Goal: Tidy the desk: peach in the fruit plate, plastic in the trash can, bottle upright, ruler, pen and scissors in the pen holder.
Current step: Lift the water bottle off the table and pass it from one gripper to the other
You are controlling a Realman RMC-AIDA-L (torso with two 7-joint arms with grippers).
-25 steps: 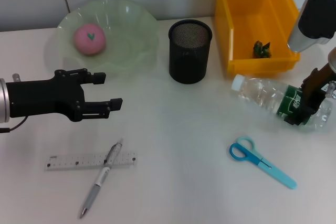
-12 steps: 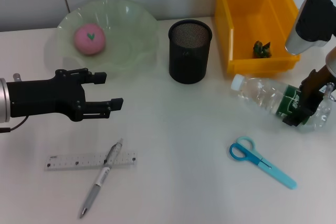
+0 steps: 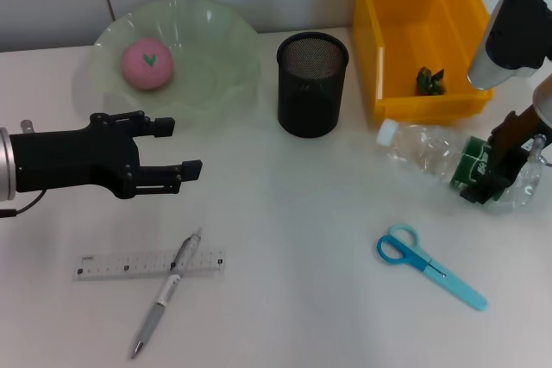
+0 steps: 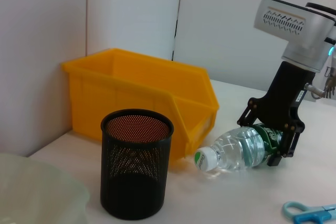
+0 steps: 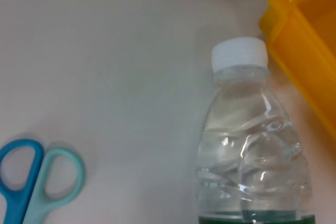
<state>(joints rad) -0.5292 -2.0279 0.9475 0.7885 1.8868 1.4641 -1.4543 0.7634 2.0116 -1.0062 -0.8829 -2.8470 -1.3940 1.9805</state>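
Note:
The clear bottle (image 3: 431, 152) lies on its side in front of the yellow trash can (image 3: 376, 40). My right gripper (image 3: 490, 177) is shut on its green-labelled part; the left wrist view shows the right gripper (image 4: 270, 140) with fingers on both sides of the bottle (image 4: 233, 149). The peach (image 3: 147, 64) rests in the green fruit plate (image 3: 220, 49). A green plastic scrap (image 3: 429, 81) lies in the trash can. The ruler (image 3: 121, 265) and pen (image 3: 159, 299) lie crossed at front left. My left gripper (image 3: 168, 148) hovers open above them. Blue scissors (image 3: 427, 265) lie at front right.
The black mesh pen holder (image 3: 312, 84) stands between plate and trash can, a hand's width from the bottle cap (image 5: 239, 53). The scissors' handles (image 5: 31, 177) lie a little way in front of the bottle. A wall runs behind the desk.
The right gripper has shifted slightly left with the bottle, whose cap end has moved a little toward the trash can. The left arm has not moved.

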